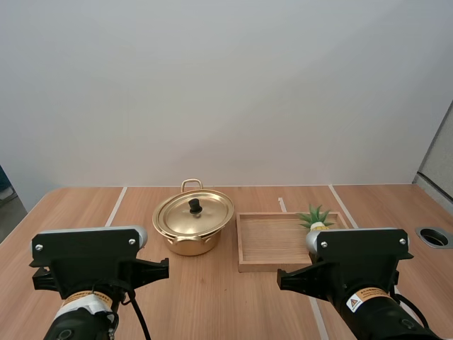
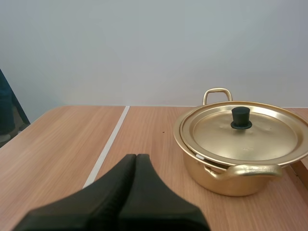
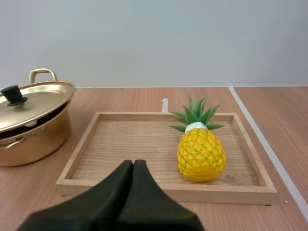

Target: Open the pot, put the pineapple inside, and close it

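Opening not yet begun: left claw (image 2: 136, 158) and right claw (image 3: 133, 163) both clenched, empty. Next, grasp the knob (image 2: 240, 117); the lid (image 2: 250, 137) seems askew.

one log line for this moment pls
pot: lid on | pineapple: in tray | left pincer: shut, empty | right pincer: shut, empty

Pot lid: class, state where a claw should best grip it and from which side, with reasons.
Probably the black knob at the centre of the lid, coming straight down from above. The lid is a shallow dome resting on the pot, its rim offering little purchase; the knob stands upright.
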You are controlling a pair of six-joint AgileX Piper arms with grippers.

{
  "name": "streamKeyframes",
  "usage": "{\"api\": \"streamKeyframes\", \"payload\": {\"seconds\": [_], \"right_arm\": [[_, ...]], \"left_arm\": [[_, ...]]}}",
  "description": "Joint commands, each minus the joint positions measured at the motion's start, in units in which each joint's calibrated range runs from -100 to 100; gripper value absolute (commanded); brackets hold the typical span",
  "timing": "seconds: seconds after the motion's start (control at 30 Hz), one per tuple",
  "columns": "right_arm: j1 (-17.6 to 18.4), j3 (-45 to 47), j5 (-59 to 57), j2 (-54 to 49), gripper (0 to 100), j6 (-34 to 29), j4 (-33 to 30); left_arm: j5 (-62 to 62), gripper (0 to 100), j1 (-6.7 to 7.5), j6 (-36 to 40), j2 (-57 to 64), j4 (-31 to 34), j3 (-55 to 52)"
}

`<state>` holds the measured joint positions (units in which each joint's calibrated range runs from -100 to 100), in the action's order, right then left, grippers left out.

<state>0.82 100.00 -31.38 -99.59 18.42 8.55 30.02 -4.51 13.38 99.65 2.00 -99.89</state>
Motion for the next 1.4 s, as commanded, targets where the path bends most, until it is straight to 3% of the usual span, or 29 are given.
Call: {"api": "streamKeyframes", "payload": {"seconds": [0.0, 0.97, 1.17, 1.37], "right_arm": [[0.05, 0.0, 0.02, -0.41, 0, -0.08, 0.21], [0.05, 0.0, 1.21, -0.41, 0, -0.08, 0.19], [0.05, 0.0, 21.65, -0.41, 0, -0.08, -0.71], [0.05, 0.0, 47.46, -0.41, 0, -0.08, -0.71]], "left_arm": [[-0.6, 0, 0.09, 0.24, 0.35, 0.04, -0.11], [-1.44, 0, 0.09, 0.26, 0.35, 0.04, -0.11], [-19.71, 0, 0.09, 0.26, 0.35, -0.09, -0.11], [-52.43, 0, 0.09, 0.26, 0.35, -1.29, -0.11]]}}
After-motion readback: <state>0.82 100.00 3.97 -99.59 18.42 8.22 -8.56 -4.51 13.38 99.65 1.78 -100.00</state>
